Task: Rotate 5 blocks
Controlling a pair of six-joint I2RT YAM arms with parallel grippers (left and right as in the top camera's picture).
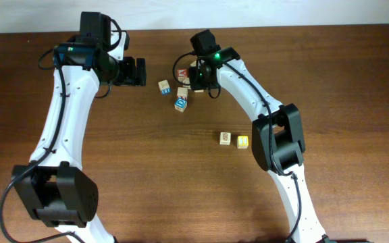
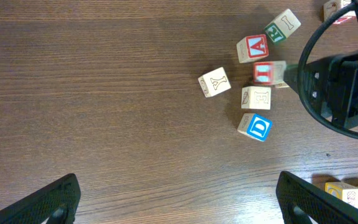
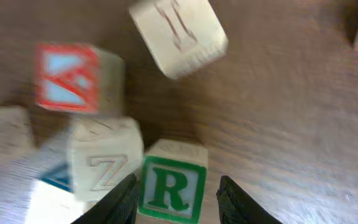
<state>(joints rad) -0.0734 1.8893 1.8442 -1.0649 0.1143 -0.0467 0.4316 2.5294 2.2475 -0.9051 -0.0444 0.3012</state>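
A green R block (image 3: 173,188) stands between my right gripper's (image 3: 177,186) fingers. The left finger (image 3: 126,200) is against it, and the right finger (image 3: 236,200) is a gap away, so the jaws are open. In the overhead view this gripper (image 1: 196,75) hangs over the block cluster and hides the R. A blue D block (image 1: 181,104) and a beige block (image 1: 182,92) lie just below-left of it. A yellow block (image 1: 242,141) and a beige block with orange marks (image 1: 225,138) sit apart, lower right. My left gripper (image 1: 140,71) stands open over bare wood (image 2: 178,180), left of the cluster.
A red-faced A cube (image 2: 253,48) and a cube with small blue marks (image 1: 164,86) lie in the same cluster. A Z block (image 3: 104,165) presses against the R block's left side. A beige I block (image 3: 179,34) lies beyond it. The right arm (image 2: 344,87) fills the left wrist view's right side.
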